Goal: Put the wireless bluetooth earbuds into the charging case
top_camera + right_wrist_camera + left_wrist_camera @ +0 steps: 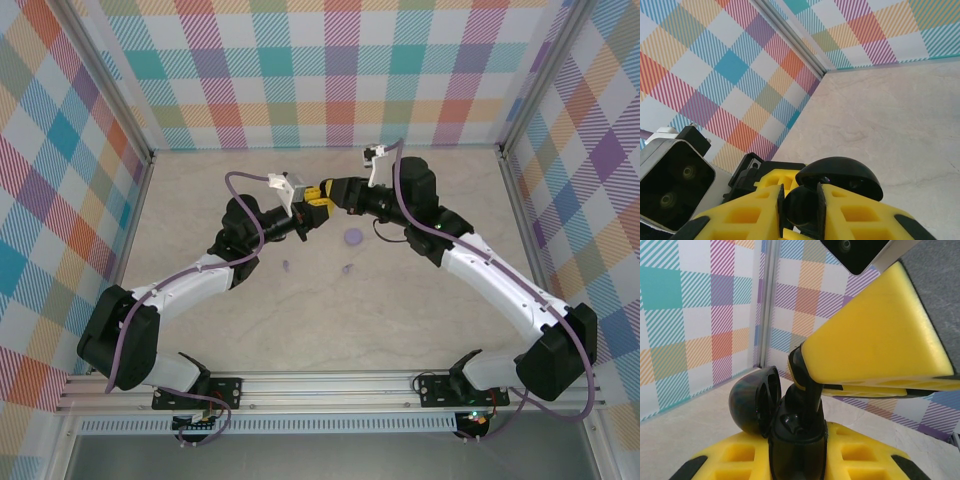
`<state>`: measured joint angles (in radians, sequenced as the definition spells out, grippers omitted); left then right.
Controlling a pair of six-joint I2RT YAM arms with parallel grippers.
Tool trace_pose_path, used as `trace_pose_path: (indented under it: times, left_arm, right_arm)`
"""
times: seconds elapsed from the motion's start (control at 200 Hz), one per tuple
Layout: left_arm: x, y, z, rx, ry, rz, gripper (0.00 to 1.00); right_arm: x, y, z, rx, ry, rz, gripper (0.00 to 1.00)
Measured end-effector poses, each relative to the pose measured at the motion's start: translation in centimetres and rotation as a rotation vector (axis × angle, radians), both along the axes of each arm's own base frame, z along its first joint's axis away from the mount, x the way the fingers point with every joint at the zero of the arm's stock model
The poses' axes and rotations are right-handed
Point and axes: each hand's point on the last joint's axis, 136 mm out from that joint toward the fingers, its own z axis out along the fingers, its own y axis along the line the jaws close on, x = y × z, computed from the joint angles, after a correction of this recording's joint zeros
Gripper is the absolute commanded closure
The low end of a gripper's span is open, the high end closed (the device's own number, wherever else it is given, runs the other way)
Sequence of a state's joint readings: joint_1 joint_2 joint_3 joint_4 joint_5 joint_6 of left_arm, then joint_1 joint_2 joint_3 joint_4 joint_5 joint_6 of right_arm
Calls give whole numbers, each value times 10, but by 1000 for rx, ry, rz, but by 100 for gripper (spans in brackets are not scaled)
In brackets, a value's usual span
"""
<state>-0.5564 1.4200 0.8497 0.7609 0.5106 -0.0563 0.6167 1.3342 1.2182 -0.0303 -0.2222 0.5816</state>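
The black charging case (797, 447) stands upright between the yellow fingers of my left gripper (797, 440), which is shut on it, its domed lid (751, 401) swung open to the left. From the upper right, my right gripper (801, 200) reaches down over the case mouth, part open at a black earbud (802, 205) that sits in or at the case's opening (807, 390). In the top view both grippers meet above mid-table, left (308, 207) and right (327, 194). Two tiny lilac earbuds (286, 265) (347, 270) lie on the table below them.
A lilac round disc (352, 237) lies on the table just below the grippers. Plaid walls enclose the table on three sides, with metal posts in the far corners (152, 152). The left wrist camera (670, 190) sits close to my right fingers.
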Motion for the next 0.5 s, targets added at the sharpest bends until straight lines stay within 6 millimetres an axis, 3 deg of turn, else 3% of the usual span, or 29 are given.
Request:
trace_pose_path:
  times: [0.5]
  left_arm:
    - [3, 1, -6, 14, 24, 14, 95]
  right_arm:
    - [2, -4, -9, -42, 12, -30, 72]
